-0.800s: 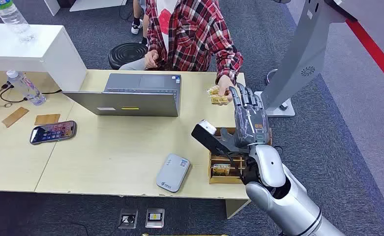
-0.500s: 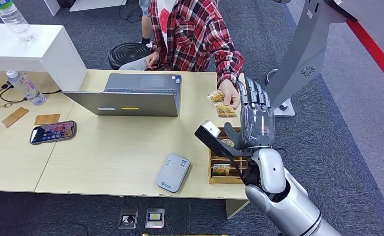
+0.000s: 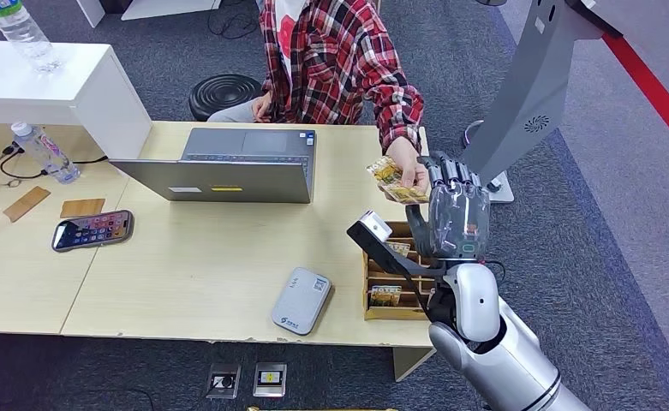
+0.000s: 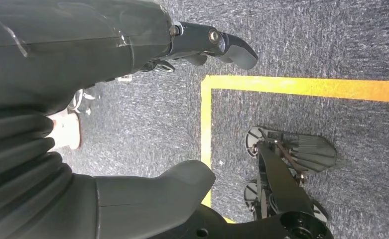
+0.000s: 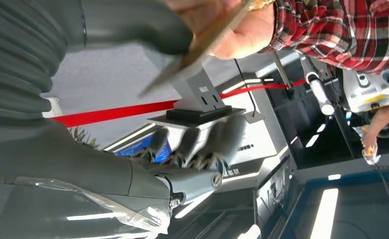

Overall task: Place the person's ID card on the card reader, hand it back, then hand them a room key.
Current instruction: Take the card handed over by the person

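Note:
A person in a red plaid shirt (image 3: 339, 60) sits across the desk and holds out yellowish patterned cards (image 3: 392, 178). Their hand (image 3: 409, 167) holds the cards right up to my right hand (image 3: 457, 214), which is raised over the desk's right end with its fingers partly curled. In the right wrist view a card's edge (image 5: 197, 47) lies against my thumb (image 5: 132, 22), still in the person's fingers (image 5: 232, 30); my other fingers (image 5: 192, 154) stay well apart from it. The grey card reader (image 3: 301, 300) lies near the front edge. My left hand (image 4: 132, 99) hangs over the floor, holding nothing.
A wooden box (image 3: 373, 301) with key cards sits under my right forearm. An open laptop (image 3: 228, 167), a phone (image 3: 92, 229), a water bottle (image 3: 46, 152) and two wooden tags (image 3: 82, 207) lie on the desk (image 3: 202, 257). A grey stand (image 3: 519, 103) rises on the right.
The person's hand has kept the cards close to my right hand. My right hand has shifted a little right and its fingers have curled in.

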